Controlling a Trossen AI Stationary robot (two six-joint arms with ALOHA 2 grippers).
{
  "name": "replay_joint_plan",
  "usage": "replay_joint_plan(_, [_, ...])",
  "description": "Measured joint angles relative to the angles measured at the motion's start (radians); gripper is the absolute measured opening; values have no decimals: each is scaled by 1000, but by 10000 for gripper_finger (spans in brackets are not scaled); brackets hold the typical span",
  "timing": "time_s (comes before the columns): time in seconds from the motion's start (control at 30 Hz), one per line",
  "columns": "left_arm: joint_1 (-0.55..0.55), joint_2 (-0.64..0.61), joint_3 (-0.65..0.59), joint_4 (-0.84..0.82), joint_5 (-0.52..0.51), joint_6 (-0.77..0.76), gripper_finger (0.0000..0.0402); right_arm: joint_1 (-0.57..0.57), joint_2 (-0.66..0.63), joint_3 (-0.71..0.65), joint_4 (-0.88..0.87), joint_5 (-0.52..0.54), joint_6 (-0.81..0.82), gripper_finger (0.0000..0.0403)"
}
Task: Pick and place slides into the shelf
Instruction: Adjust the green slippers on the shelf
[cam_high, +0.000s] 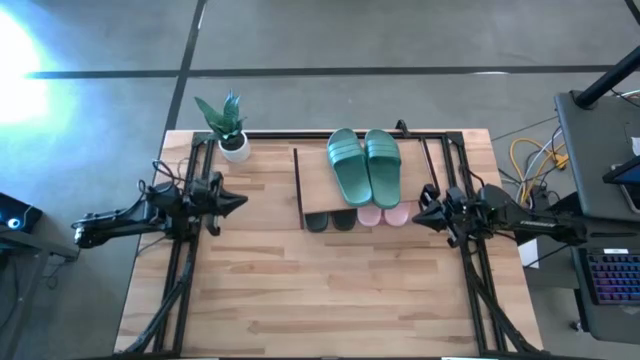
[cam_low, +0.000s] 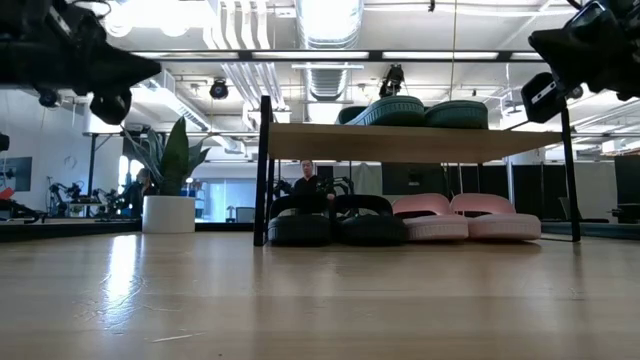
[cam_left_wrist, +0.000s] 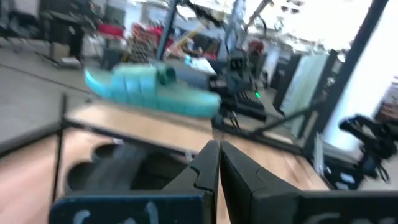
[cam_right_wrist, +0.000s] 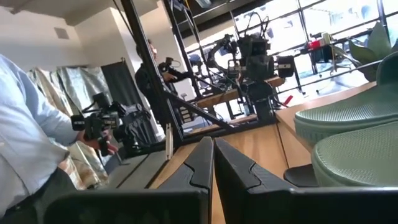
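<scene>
The shelf (cam_high: 312, 180) stands at the table's (cam_high: 300, 300) far middle. One pair of slides (cam_high: 364, 165) lies side by side on its top board. Under it, two more pairs sit in a row: one pair (cam_low: 335, 228) left, the other (cam_low: 465, 226) right. A potted plant (cam_high: 226, 127) stands left of the shelf, near the far edge.

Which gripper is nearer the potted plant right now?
Left. The left gripper sits just in front of the potted plant, on its side of the table. The right gripper is across the table, past the shelf.

Potted plant (cam_high: 226, 125) at table's (cam_high: 320, 300) corner
</scene>
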Motion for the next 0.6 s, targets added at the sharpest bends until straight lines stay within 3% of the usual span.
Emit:
replay_joint_plan(0.37, [0,0,-95,158,100,1,0,36,2,0,-10,-59,-25,9])
replay_joint_plan(0.6, [0,2,-95,157,100,1,0,45,3,0,-71,47,-120,9])
